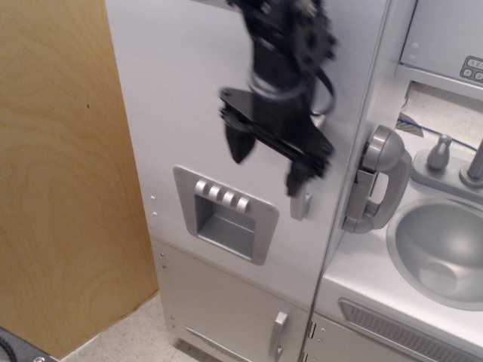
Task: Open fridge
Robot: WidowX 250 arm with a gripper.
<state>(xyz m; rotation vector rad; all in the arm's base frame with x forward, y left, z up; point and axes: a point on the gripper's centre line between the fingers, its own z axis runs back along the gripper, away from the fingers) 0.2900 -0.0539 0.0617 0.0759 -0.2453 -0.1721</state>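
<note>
Gripper (266,164) jaws spread, empty, motion-blurred, hanging in front of our fridge (189,113) door with one finger covering the silver handle (301,205), dispenser panel (225,213) at its 7 o'clock.

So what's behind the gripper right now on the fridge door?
The gripper, jaws apart, covers most of the fridge door's curved silver handle; only the handle's bottom end shows below it. Whether it touches the handle cannot be told.

A speckled pale floor (124,335) shows at the bottom left; the white fridge (189,113) and the wooden panel (60,173) stand on it.
</note>
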